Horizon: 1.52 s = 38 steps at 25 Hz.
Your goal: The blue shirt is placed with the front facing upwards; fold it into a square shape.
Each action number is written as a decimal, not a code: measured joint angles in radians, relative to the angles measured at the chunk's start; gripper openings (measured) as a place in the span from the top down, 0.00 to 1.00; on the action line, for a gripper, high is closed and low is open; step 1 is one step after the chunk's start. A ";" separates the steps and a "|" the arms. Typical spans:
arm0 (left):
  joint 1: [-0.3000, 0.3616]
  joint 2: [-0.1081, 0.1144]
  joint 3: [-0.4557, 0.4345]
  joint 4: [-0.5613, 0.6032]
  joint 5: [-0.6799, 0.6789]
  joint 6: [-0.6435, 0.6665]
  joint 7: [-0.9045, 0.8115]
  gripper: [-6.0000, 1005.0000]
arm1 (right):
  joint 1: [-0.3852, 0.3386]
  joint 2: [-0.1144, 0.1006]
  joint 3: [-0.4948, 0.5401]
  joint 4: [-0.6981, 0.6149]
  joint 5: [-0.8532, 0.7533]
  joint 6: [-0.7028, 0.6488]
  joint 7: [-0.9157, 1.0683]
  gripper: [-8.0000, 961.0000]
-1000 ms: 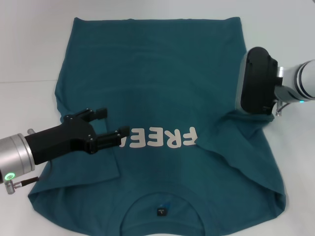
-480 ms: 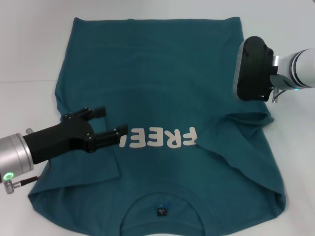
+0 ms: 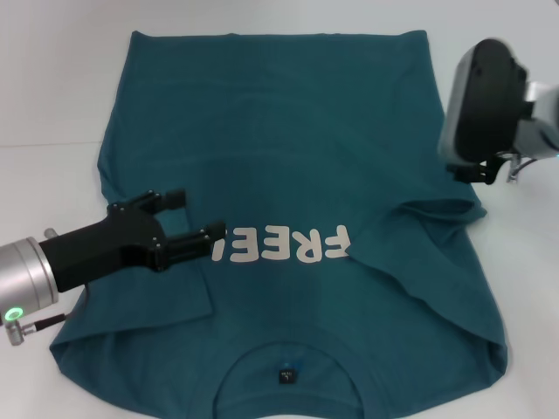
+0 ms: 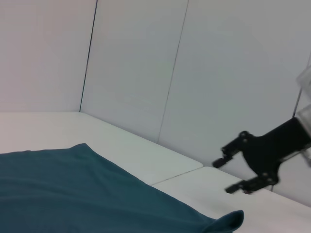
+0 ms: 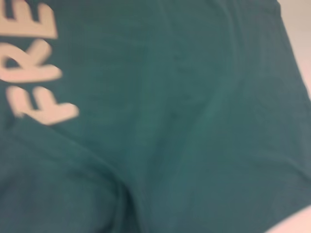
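White table (image 3: pixel 52 87), pale panelled wall (image 4: pixel 136 73).

I work in a lab-style test cell: plain white table (image 3: pixel 52 78), bare white panelled walls (image 4: pixel 146 63).

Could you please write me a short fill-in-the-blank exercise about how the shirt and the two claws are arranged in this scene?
1. The white lettering on the blue shirt reads ____.
2. The left claw is over the shirt with its fingers ____.
3. The right claw is beside the shirt's ____ edge, over the white table.
4. The small dark neck label lies on the side of the shirt ____ the robot.

Missing words: FREE; open; right; nearest
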 joint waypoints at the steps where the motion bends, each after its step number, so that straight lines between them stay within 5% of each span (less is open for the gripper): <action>1: -0.001 0.000 0.000 -0.003 0.000 -0.001 0.001 0.10 | -0.011 0.000 0.006 -0.029 0.022 -0.042 -0.008 0.39; 5: -0.008 0.001 0.000 -0.018 0.000 -0.008 0.009 0.10 | -0.048 -0.004 0.014 -0.081 0.068 -0.137 -0.046 0.39; 16: -0.013 0.001 0.004 -0.019 0.000 -0.014 0.010 0.10 | -0.069 -0.001 -0.012 -0.006 0.002 -0.083 -0.084 0.39; 38: -0.012 0.001 -0.002 -0.020 -0.001 -0.014 0.010 0.10 | 0.077 0.007 -0.046 0.373 -0.049 0.314 -0.055 0.39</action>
